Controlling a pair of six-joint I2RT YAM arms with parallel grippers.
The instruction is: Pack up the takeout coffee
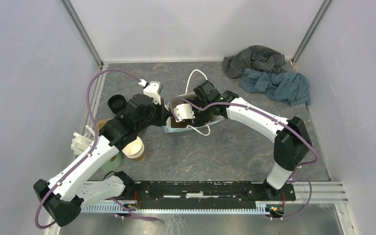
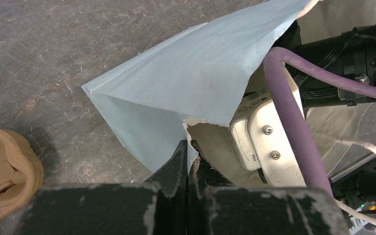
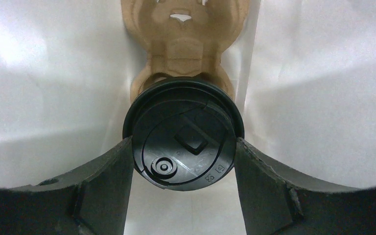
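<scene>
Bag: a pale blue paper bag (image 2: 191,73), white on the inside, sits on the dark grey desk (image 1: 225,152) between the two arms. Its mouth is open.
Takeout coffee: the takeout coffee (image 3: 183,132), a small cup with a round black plastic lid, is down inside the bag. Only the lid shows, seen from the top. The cup under it is hidden.
Right tool: the right tool (image 3: 183,149) is inside the bag too. Its two dark fingers (image 3: 103,191) press on both sides of the lid, so it is grasping the takeout coffee.
Left tool: the left tool (image 2: 189,155) is clenched on the torn top edge of the bag. The paper is pinched between its black tips.
Cup holder: a brown cardboard cup holder (image 3: 183,44) lies at the bottom of the bag. The lid is over one of its round holes. Whether the cup sits in the hole cannot be told.
Second holder: another brown cardboard holder (image 2: 2,171) lies on the desk near the bag, not touching it.
Cups: a stack of brown paper cups with no lids (image 1: 135,148) and a pale green cup (image 1: 111,161) stand close by the left arm.
Cloths: a crumpled dark grey cloth (image 1: 254,58) and a crumpled blue-grey cloth (image 1: 279,87) lie side by side in the far right corner.
</scene>
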